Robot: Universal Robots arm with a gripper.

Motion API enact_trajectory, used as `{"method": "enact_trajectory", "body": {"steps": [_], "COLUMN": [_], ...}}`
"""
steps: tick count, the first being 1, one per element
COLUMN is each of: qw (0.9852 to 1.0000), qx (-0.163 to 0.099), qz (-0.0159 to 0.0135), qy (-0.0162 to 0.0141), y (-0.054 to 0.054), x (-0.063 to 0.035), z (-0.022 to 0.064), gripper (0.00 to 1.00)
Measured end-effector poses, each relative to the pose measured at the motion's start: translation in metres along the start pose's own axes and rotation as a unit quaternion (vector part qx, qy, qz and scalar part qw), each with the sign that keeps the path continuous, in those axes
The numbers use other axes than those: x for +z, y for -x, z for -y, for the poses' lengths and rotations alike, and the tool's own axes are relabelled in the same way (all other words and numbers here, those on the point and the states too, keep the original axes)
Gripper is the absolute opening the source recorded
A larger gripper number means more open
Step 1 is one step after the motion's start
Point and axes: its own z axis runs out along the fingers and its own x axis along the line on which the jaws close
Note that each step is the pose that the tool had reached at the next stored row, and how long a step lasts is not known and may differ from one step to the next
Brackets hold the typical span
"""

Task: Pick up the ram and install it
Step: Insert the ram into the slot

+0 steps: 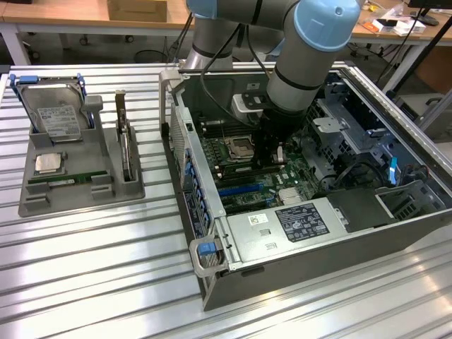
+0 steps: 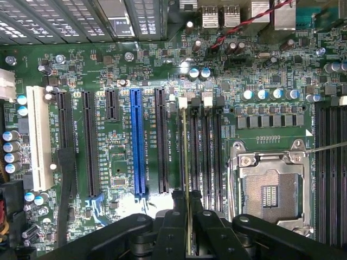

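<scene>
Robot claw (image 2: 188,197) seen from the wrist camera, closed on the ram (image 2: 186,151). The ram is held edge-on between the two dark fingers (image 2: 177,216) and shows as a thin pale-green line.

The ram runs lengthwise along the outermost of the memory slots (image 2: 209,157), the one farthest from the open processor socket (image 2: 269,189). Its far end reaches a white latch (image 2: 182,101).

Progress, as a judgement: the pick-up is done and the stick is lined up with its slot. Whether it is pressed home cannot be told from above, so the seating is probably unfinished.

Room to move is tight. A long black expansion slot (image 2: 161,146) runs just beside the ram on one side. The remaining memory slots run close on the other, and a blue slot (image 2: 137,146) lies a little further off on the green motherboard (image 2: 122,162).

In the exterior view the arm (image 1: 311,49) reaches down into the open computer case (image 1: 212,282) at the frame's centre. The case's metal walls and a silver box (image 1: 282,226) hem it in.

At the frame's left, well apart on the ribbed worktop (image 1: 106,268), a grey tray (image 1: 78,194) holds a hard drive (image 1: 56,116), a square silver chip (image 1: 48,164) and another green stick (image 1: 67,179).
</scene>
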Motion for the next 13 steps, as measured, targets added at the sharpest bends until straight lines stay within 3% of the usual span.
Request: {"method": "enact_trajectory", "body": {"steps": [13], "qw": [1.0000], "qx": [0.000], "qz": [-0.0006], "qy": [-0.0001], "y": [0.0020], "x": [-0.0032], "z": [-0.0001], "gripper": [0.14]}}
